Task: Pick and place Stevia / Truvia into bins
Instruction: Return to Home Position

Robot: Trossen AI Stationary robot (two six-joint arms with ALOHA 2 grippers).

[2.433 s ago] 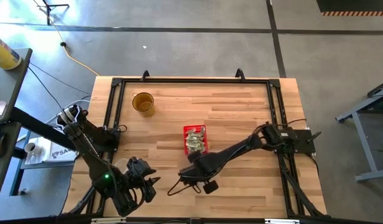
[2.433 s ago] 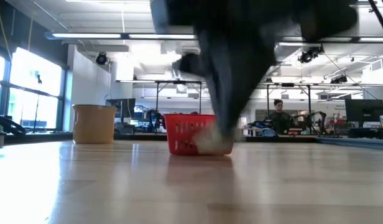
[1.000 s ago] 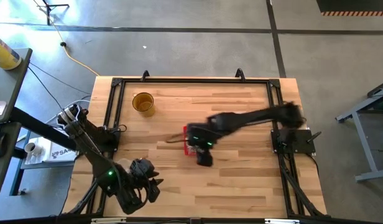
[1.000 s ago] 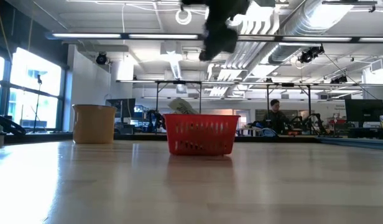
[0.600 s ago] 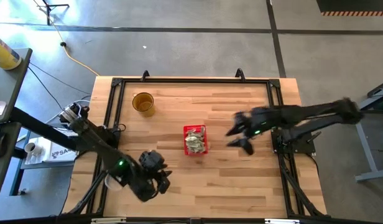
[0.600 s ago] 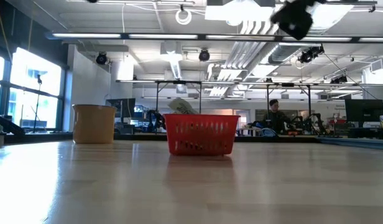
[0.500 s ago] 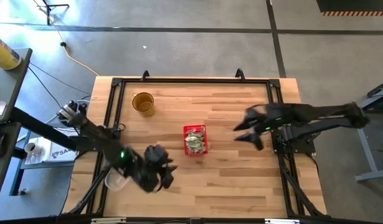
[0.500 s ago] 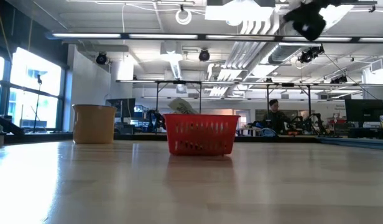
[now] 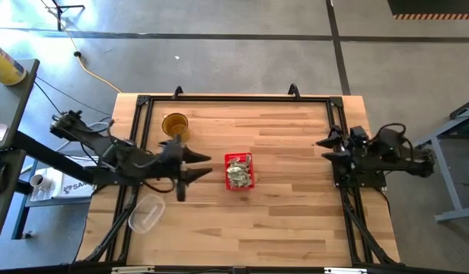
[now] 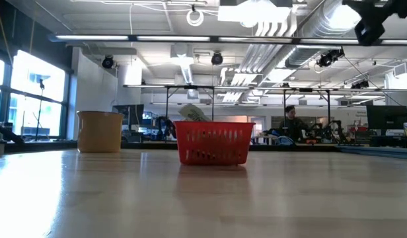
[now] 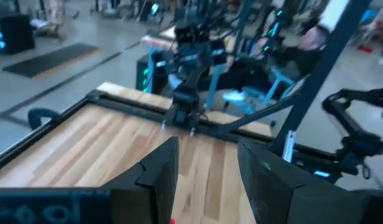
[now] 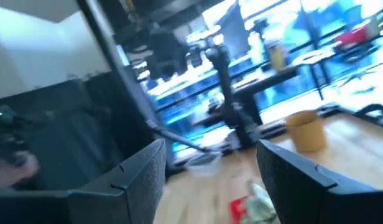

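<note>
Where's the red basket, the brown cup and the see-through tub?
basket (image 10: 213, 147): low view, on its meshed front wall.
cup (image 10: 100, 132): low view, on its side wall.
tub (image 9: 146, 212): high view, on its bare clear bottom.

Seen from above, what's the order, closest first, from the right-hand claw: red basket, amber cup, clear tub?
From the right gripper, at the table's right edge, in the high view:
1. The red basket, mid-table.
2. The amber cup, upper left of the picture.
3. The clear tub, lower left, at the table's left edge.
The left gripper hangs just left of the basket.
</note>
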